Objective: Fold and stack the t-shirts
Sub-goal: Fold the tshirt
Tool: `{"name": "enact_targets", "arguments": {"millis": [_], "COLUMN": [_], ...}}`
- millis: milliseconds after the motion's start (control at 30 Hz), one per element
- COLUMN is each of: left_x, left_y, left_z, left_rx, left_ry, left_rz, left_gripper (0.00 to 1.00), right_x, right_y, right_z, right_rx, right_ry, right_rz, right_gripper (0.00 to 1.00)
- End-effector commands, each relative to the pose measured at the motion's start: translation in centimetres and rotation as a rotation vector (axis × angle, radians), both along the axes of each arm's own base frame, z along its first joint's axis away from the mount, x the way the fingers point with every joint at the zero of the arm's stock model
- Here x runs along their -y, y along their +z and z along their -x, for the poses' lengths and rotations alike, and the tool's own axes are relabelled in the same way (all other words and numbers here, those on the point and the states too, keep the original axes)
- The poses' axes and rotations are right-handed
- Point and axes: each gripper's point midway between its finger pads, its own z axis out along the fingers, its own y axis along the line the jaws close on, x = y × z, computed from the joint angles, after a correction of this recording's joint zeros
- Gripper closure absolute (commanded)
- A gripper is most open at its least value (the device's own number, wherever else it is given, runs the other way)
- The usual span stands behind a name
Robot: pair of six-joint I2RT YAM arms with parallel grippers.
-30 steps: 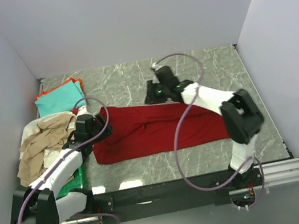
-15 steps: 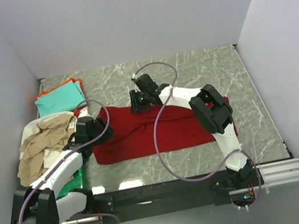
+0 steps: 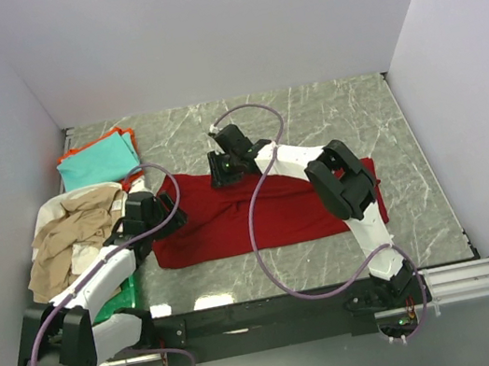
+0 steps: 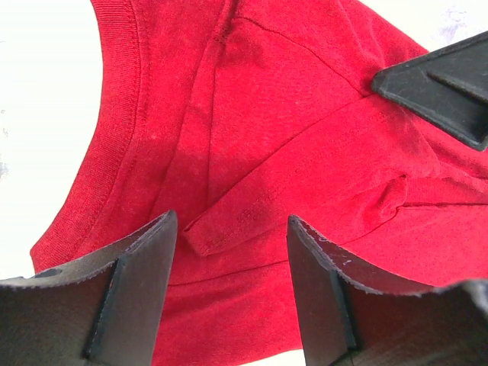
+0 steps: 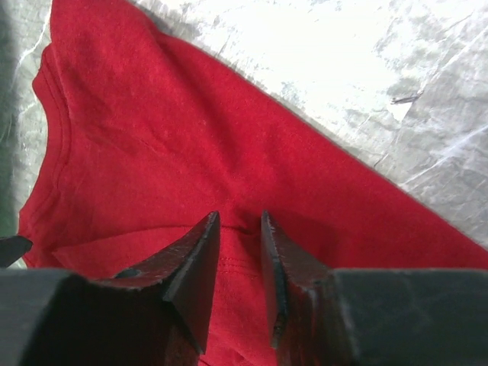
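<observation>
Progress: early, by the look of it. Dark red t-shirt spread on table, only partly folded. Left gripper over bottom hem end, jaws wide, empty. Right gripper at far edge, jaws narrow, nothing visibly pinched. Teal and orange t-shirts folded far left; beige and white t-shirts heaped, unfolded.
</observation>
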Motion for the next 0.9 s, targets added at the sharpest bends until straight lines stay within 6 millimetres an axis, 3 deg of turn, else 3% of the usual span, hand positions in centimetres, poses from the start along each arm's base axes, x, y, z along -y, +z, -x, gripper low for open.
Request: {"name": "enact_targets", "arguments": {"millis": [0, 400, 533, 767, 867], "left_x": [0.3, 0.1, 0.1, -0.6, -0.6], "left_y": [0.2, -0.9, -1.0, -1.8, -2.1], "left_z": [-0.3, 0.1, 0.0, -0.2, -0.4], "left_rx": [0.017, -0.018, -0.02, -0.036, -0.042], "left_ry": [0.001, 0.005, 0.005, 0.031, 0.034], "left_rz": [0.022, 0.011, 0.01, -0.029, -0.034], "left_gripper": [0.35, 0.35, 0.35, 0.44, 0.48], "right_x": [-0.3, 0.3, 0.5, 0.1, -0.1], "right_y": [0.0, -1.1, -1.2, -0.1, 0.1], "right_z": [0.2, -0.1, 0.0, -0.3, -0.3], "right_rx": [0.022, 0.044, 0.048, 0.062, 0.065], "right_ry": [0.016, 0.005, -0.002, -0.006, -0.003], "right_rz": [0.014, 0.113, 0.131, 0.103, 0.102], "right_gripper": [0.65, 0.7, 0.77, 0.9, 0.91]}}
